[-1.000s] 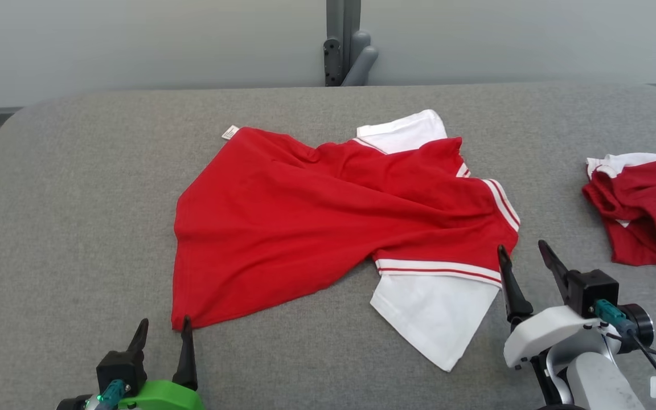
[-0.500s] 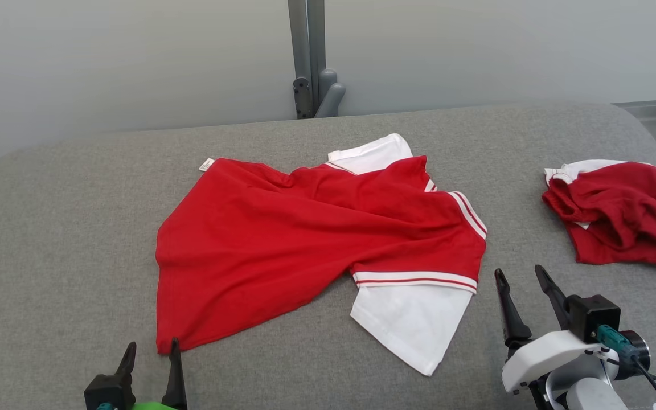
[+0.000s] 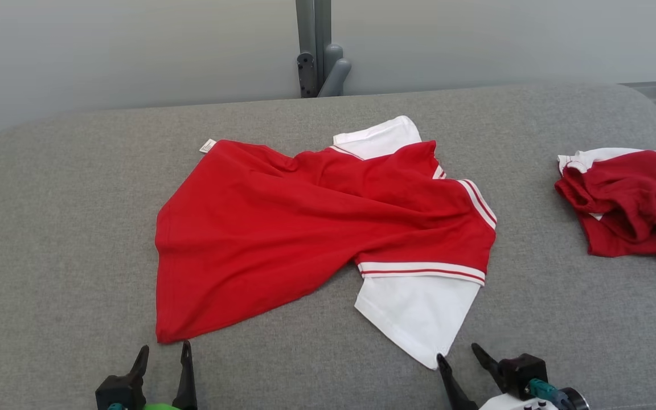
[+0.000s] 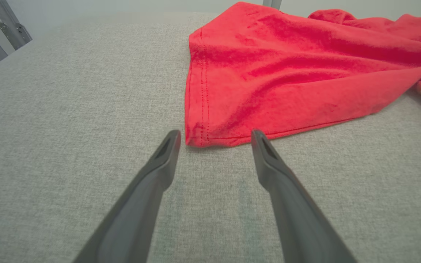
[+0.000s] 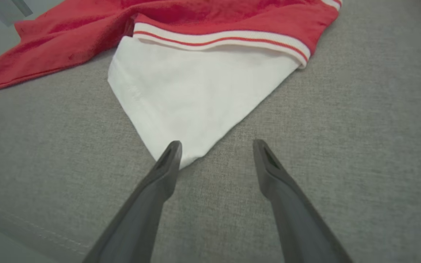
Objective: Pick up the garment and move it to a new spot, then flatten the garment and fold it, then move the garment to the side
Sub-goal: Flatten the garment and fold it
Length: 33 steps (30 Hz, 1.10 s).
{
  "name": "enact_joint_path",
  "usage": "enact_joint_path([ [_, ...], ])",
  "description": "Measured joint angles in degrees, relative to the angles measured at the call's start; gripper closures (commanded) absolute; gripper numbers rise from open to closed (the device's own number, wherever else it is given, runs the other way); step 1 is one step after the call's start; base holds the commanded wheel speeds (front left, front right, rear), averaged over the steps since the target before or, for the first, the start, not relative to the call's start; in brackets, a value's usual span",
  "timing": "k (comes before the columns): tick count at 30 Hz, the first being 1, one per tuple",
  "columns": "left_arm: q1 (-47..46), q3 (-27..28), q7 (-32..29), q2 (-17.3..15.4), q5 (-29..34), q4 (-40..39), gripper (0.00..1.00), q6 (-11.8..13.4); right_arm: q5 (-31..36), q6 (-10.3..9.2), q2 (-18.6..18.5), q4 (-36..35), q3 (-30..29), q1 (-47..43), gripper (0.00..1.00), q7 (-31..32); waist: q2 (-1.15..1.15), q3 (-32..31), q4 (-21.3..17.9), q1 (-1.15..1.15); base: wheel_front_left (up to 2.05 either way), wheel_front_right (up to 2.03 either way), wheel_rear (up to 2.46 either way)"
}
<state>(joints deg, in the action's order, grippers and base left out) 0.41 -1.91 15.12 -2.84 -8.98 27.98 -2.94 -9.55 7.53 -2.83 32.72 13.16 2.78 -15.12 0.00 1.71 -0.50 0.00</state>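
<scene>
Your left gripper [image 3: 165, 345] and right gripper [image 3: 456, 351] are at the near edge, both spread wide, holding nothing. The red garment [image 3: 282, 228] lies rumpled mid-surface: hem corner between the left fingertips, white sleeve tip by the right. A crumpled red-white pile [image 3: 630, 205] sits at the right edge. Grey fabric surface [image 3: 66, 188], grey post [image 3: 319, 51] against the pale wall.

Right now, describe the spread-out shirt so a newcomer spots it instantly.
On the grey padded table, look at the middle: a red shirt spread out, one white sleeve pointing at the near edge. Unlike the red garment crumpled at the table's right edge, it lies opened out.
</scene>
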Motion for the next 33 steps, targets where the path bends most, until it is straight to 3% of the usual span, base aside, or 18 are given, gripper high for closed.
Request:
enact_joint_path([
  [10,-2.4,-0.7,0.0,0.0,-0.4,0.7,0.0,0.0,-3.1,0.0,-0.5,5.8,7.1,3.8,0.0,-0.1,0.0,2.7,0.6,0.0,0.0,0.0,0.0],
  [11,-2.5,-0.6,0.0,0.0,-0.4,0.8,0.0,0.0,-3.2,0.0,-0.5,6.5,7.6,4.3,0.1,-0.2,0.0,2.9,0.7,0.0,0.0,0.0,0.0],
  [12,-2.7,-0.6,0.0,0.0,-0.4,0.8,0.0,0.0,-3.6,0.0,-0.5,7.0,8.0,4.8,0.33,-0.2,0.0,3.0,0.7,0.0,0.0,0.0,0.0],
  [13,-2.8,-0.5,0.0,0.0,-0.5,0.8,0.0,0.0,-3.9,0.0,-0.5,7.3,8.2,5.1,0.58,-0.4,0.0,3.1,0.8,0.0,0.0,0.0,0.0],
  [14,-2.9,-0.4,0.0,0.0,-0.7,0.8,0.0,0.0,-4.1,0.0,-0.6,7.6,8.4,5.4,1.0,-0.5,0.0,3.3,0.8,0.0,0.0,0.0,0.0],
  [23,-3.2,1.0,0.0,0.0,-1.3,0.6,0.0,0.0,-4.5,0.07,-2.9,5.3,6.1,4.7,1.0,-0.1,0.0,3.7,-0.4,0.0,0.0,0.0,0.0],
  [33,-5.1,4.5,0.0,0.0,-7.9,4.7,0.0,-1.6,-4.4,0.07,-4.4,2.6,5.6,2.8,1.0,-0.1,0.0,4.8,-3.0,0.0,0.0,0.0,0.0],
])
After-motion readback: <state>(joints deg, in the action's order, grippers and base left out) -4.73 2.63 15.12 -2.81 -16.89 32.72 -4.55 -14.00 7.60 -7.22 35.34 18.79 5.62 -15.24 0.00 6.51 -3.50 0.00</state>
